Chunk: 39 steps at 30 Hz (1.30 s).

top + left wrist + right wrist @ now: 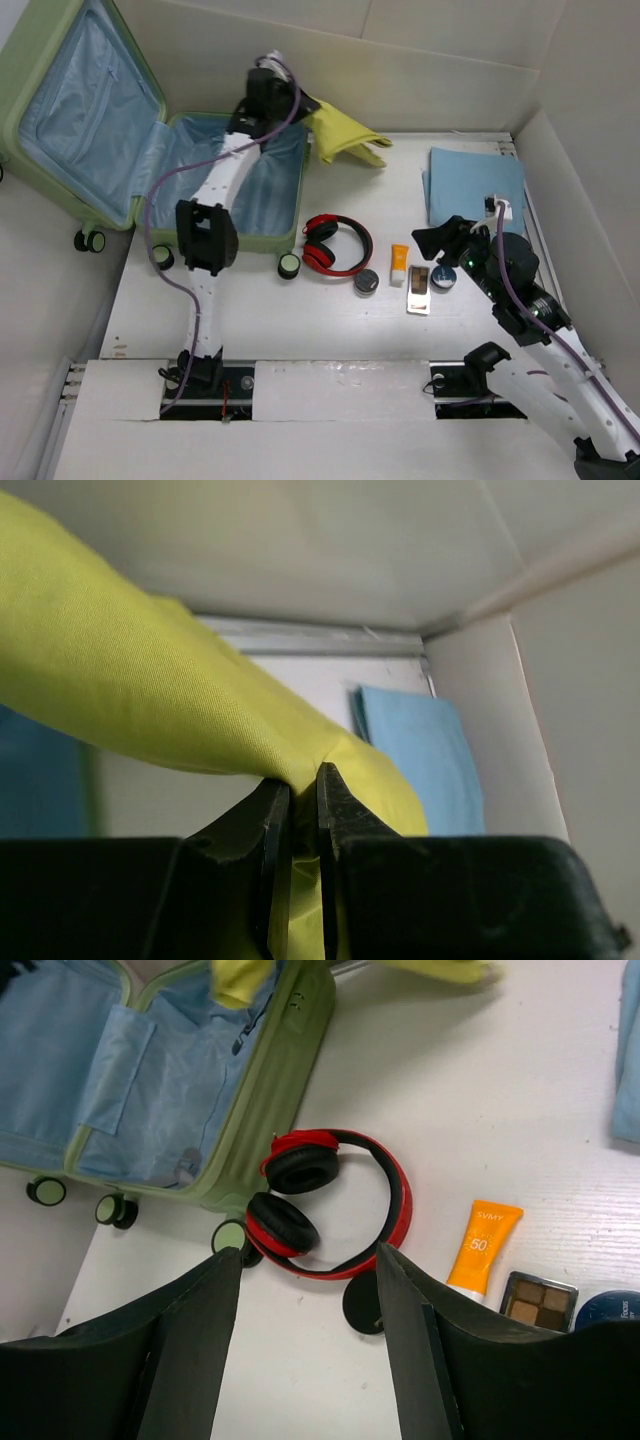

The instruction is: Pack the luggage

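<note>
Left wrist view: the yellow cloth (130,680) is held clamped in the left gripper (303,810), and should be carried fully over the lining (280,190) of the luggage (265,242), laid open at the worktop's (330,330) far left, before being released, so that no tail is left outside.

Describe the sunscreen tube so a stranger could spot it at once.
Start at the open green luggage on the left and move right past the red headphones beside it. Next comes a short row of toiletries; the sunscreen tube is the only orange item there, flanked by a dark round tin and an eyeshadow palette.
</note>
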{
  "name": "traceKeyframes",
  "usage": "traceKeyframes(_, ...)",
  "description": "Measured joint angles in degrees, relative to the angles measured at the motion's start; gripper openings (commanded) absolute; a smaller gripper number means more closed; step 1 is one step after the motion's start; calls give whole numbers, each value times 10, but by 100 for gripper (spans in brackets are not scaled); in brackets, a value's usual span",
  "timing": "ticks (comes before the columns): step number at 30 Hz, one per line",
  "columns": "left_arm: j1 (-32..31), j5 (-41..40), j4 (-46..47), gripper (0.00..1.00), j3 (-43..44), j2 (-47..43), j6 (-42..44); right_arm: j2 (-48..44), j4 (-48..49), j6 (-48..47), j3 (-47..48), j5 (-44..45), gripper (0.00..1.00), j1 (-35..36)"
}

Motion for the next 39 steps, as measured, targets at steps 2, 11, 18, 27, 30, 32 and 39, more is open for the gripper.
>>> traceKeyframes(2, 45, 10, -12, 0, -12, -34, 15, -3, 0, 0, 0, -3, 62, 0)
traceKeyframes(11, 214, 54, 67, 0, -351, -265, 37, -33, -1, 0, 0, -9, 62, 0)
traceKeyframes(18, 302, 75, 114, 0, -527, -296, 32, -59, -2, -2, 0, -9, 62, 0)
traceKeyframes(27, 313, -17, 82, 0, -556, -304, 102, -74, -5, -2, -14, -9, 62, 0)
traceKeyframes(30, 328, -63, 66, 0, -556, -309, 124, -75, -5, -2, -21, -9, 62, 0)
traceKeyframes(32, 343, -90, 57, 0, -556, -309, 131, -75, -6, -2, -28, -6, 62, 0)
traceKeyframes(39, 374, -119, 38, 73, -554, -304, 129, -68, -5, 5, -49, -3, 65, 0)
